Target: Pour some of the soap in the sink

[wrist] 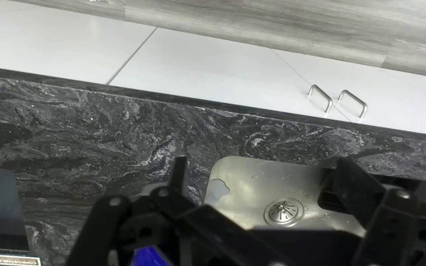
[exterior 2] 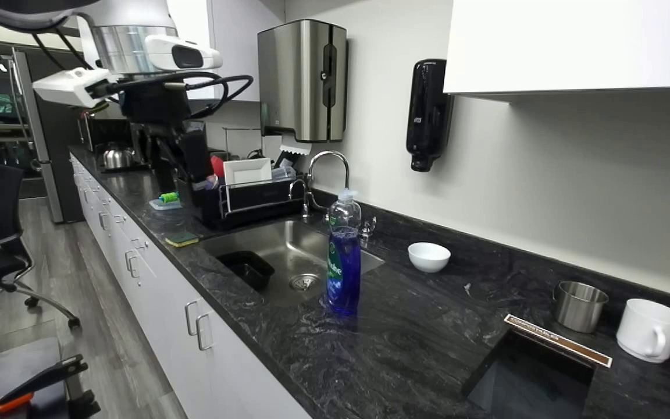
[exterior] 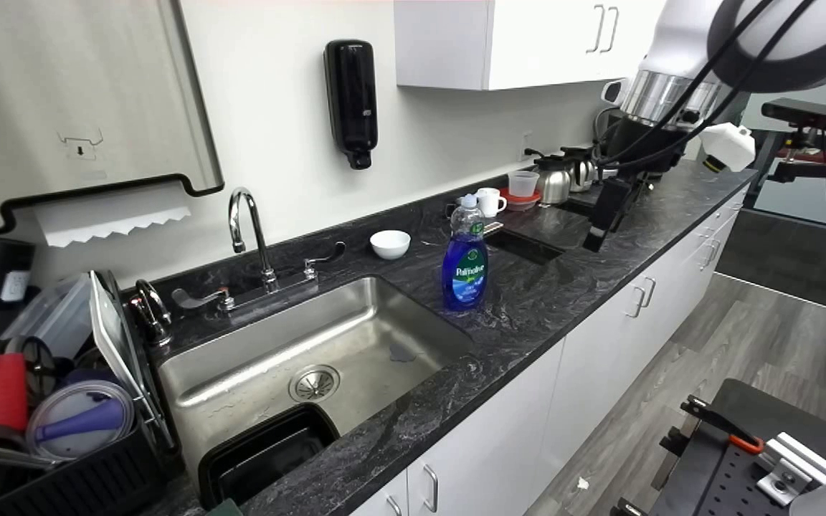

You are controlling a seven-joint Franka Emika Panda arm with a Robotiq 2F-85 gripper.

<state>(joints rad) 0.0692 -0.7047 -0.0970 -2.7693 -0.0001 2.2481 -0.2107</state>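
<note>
- Stretching from the bottom of the frame to the upper right in an exterior view: the dark marbled bench (exterior: 528, 308), white cabinet doors (exterior: 520, 408) beneath it.
- There's the robot arm (exterior 2: 123, 49), white and silver, hanging at the upper left in an exterior view. The jaws gape wide: in the wrist view one side stands lower centre-left, its partner lower right.
- Now the steel sink (exterior: 377, 337), let into the bench, low and left of centre in an exterior view, a black tub (exterior: 269, 459) sitting in its bottom end.
- Upper left in an exterior view, a big paper towel dispenser (exterior: 90, 86), white sheet (exterior: 112, 215) poking out underneath.
- Lower left, it's the black dish rack (exterior: 97, 476), loaded up.
- Chrome faucet (exterior: 259, 236) next, arching up behind the sink, left of centre.
- Black dispenser (exterior: 352, 100), mounted high, upper centre.
- And here's our soap bottle (exterior: 465, 258)! Upright on the bench, just right of centre in an exterior view, just beside the sink; pale-capped, blue well past its middle, the jaws apart from it.
- A white bowl (exterior 2: 429, 256) sits right of centre in an exterior view, on the bench.
- Smaller again, the round drain (wrist: 283, 211), lower right in the wrist view.
</note>
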